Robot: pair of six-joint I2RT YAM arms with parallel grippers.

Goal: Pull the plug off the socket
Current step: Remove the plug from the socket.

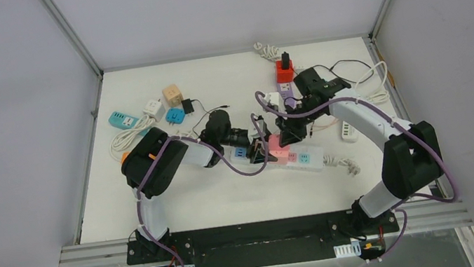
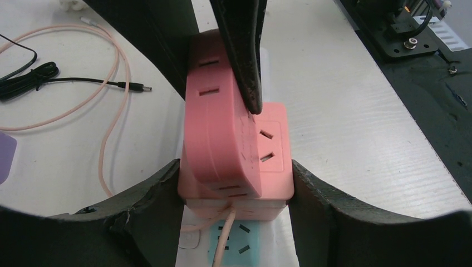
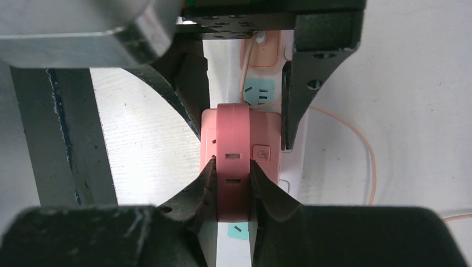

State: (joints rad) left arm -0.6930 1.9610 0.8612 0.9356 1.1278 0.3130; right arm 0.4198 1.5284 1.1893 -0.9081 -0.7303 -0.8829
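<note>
Pink plug pinched in right end effector. Sits atop pink socket of white strip, 3 o'clock of desk centre. Socket clamped at 9 and 3 by left end effector.

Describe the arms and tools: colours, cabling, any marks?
Left arm and right arm: white link shells, bulky black joint housings, and a purple cable looped loosely along each. The left has an orange patch by its big black housing. Left tool and right tool are matte black, with broad curved fingers scuffed at the edges. No readable markings.
</note>
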